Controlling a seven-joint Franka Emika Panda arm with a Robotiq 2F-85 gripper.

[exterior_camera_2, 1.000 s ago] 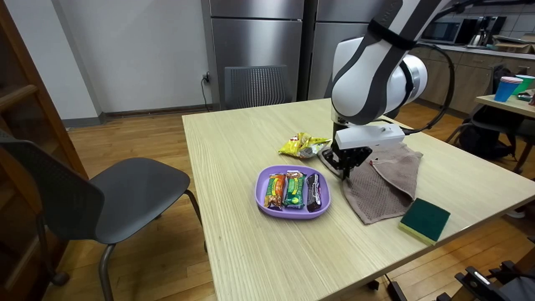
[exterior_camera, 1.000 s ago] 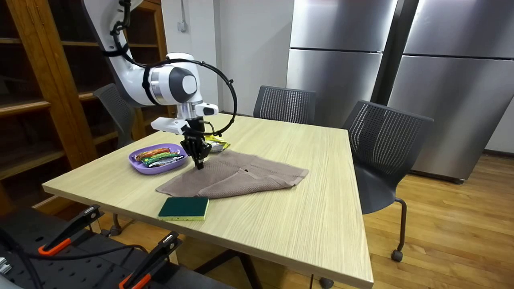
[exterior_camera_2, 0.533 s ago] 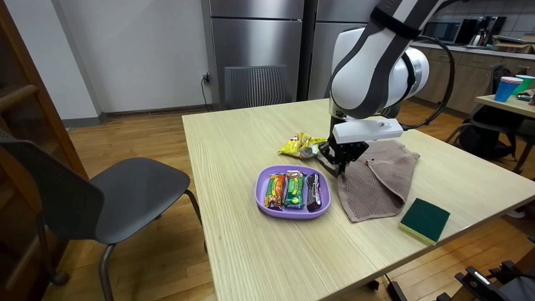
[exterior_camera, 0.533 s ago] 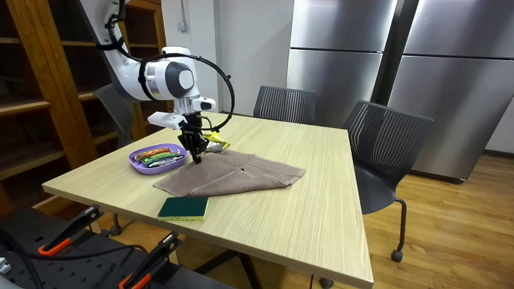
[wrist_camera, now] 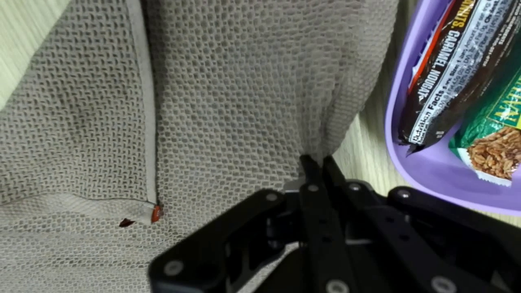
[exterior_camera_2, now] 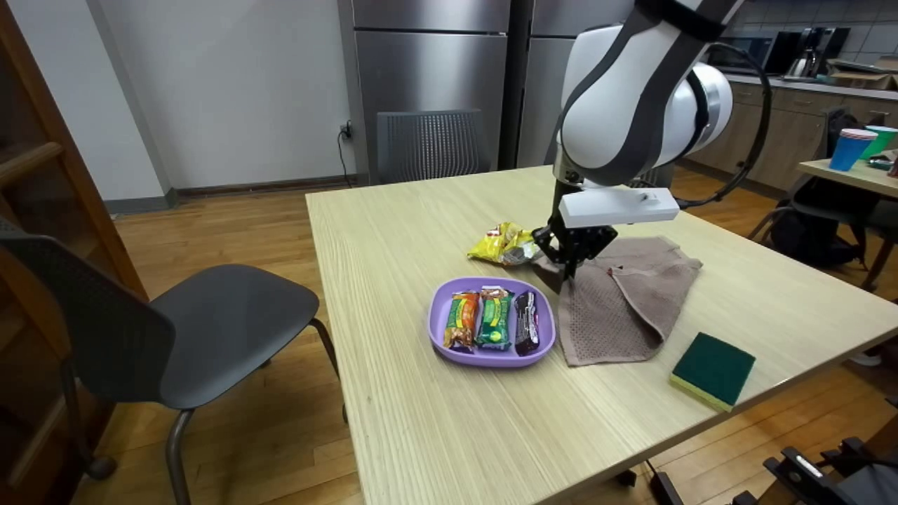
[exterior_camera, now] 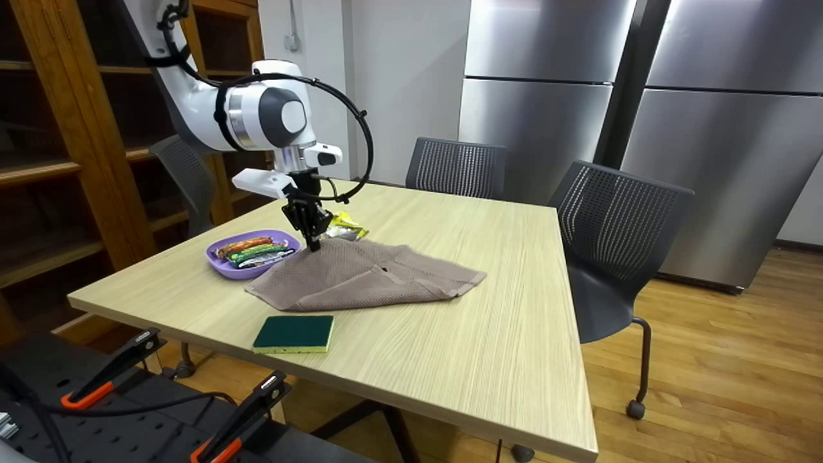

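Jaws, pointed downward, are clamped on a brown waffle-weave towel [exterior_camera: 363, 273], its gripped edge raised off the counter [exterior_camera: 482, 373] just beside the purple plate [exterior_camera_2: 491, 360]. Above, the white arm [exterior_camera: 200, 119] is sloped down and bent near-vertical at the wrist [exterior_camera: 290, 157].

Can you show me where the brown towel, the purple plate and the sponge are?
Brown towel [wrist_camera: 228, 101]: wrist view, on its flat, textured woven surface.
Purple plate [exterior_camera_2: 493, 360]: an exterior view, on its near outer wall.
Sponge [exterior_camera: 294, 332]: an exterior view, on its dark green top.
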